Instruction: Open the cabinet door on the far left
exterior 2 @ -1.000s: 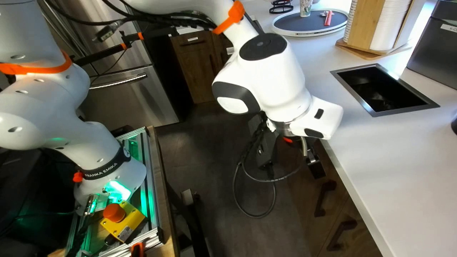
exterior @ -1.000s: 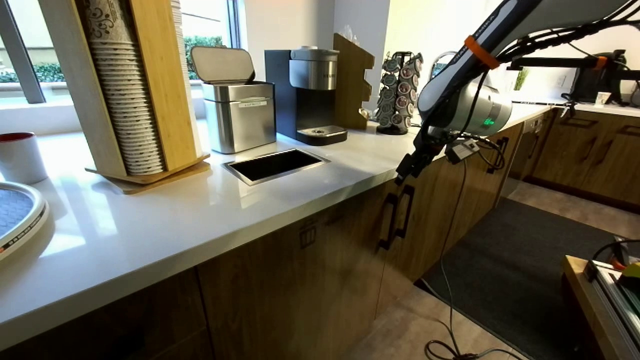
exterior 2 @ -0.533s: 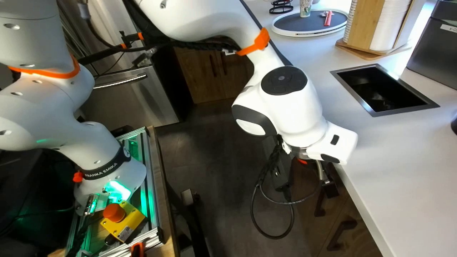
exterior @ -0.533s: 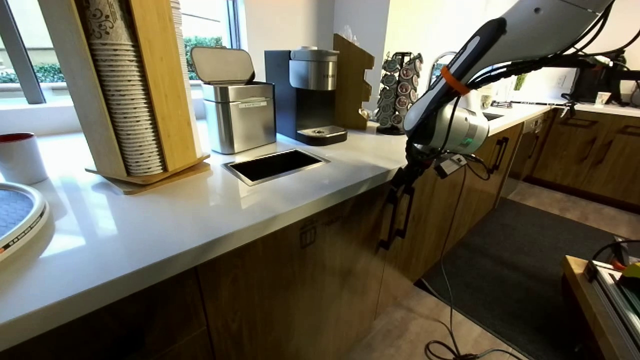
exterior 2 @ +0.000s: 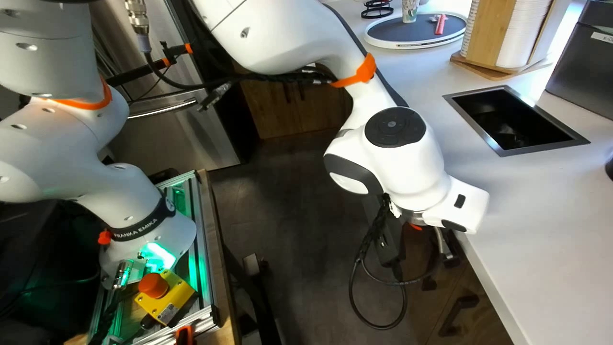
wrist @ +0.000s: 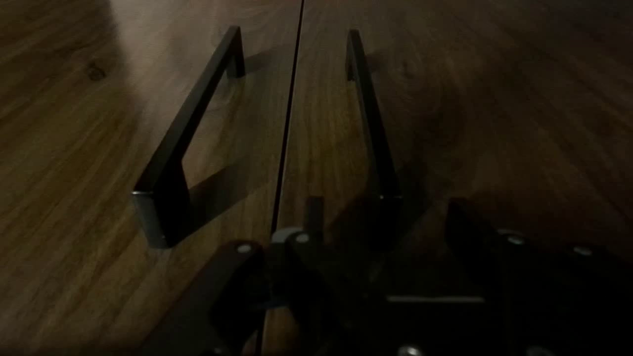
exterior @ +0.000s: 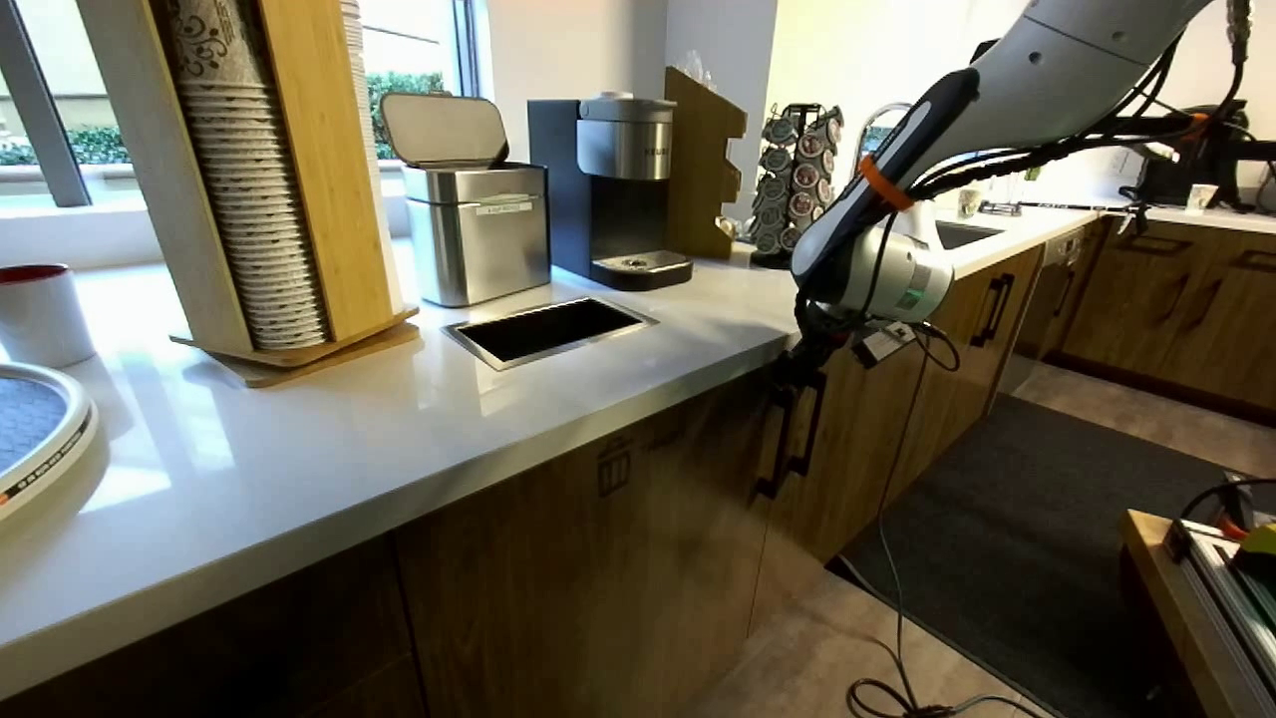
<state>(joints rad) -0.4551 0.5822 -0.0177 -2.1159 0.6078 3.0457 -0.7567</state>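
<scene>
The cabinet door [exterior: 598, 558] is a brown wood panel, closed, with a bin symbol on it in an exterior view. Its black bar handle [exterior: 775, 444] stands near its right edge, and shows partly in an exterior view [exterior 2: 429, 283]. In the wrist view, the door [wrist: 494, 109] is on the right, with its handle [wrist: 372, 113] running down between my fingers. My gripper [wrist: 385, 217] is open, one finger on each side of the handle's near end, with gaps visible. In an exterior view the gripper [exterior: 788, 382] is at the handle's upper end. Fingertip depth is too dark to tell.
The neighbouring door's black handle [wrist: 188, 133] stands close beside, across a narrow seam. The white countertop [exterior: 429, 439] overhangs just above the gripper. A metal-rimmed opening [exterior: 478, 349] is in the counter. A cable [exterior: 887, 538] hangs from the arm to the floor.
The arm has moved toward the cabinet and down. My gripper has gone from above the handles to around the upper end of the door's handle. The door has not moved.
</scene>
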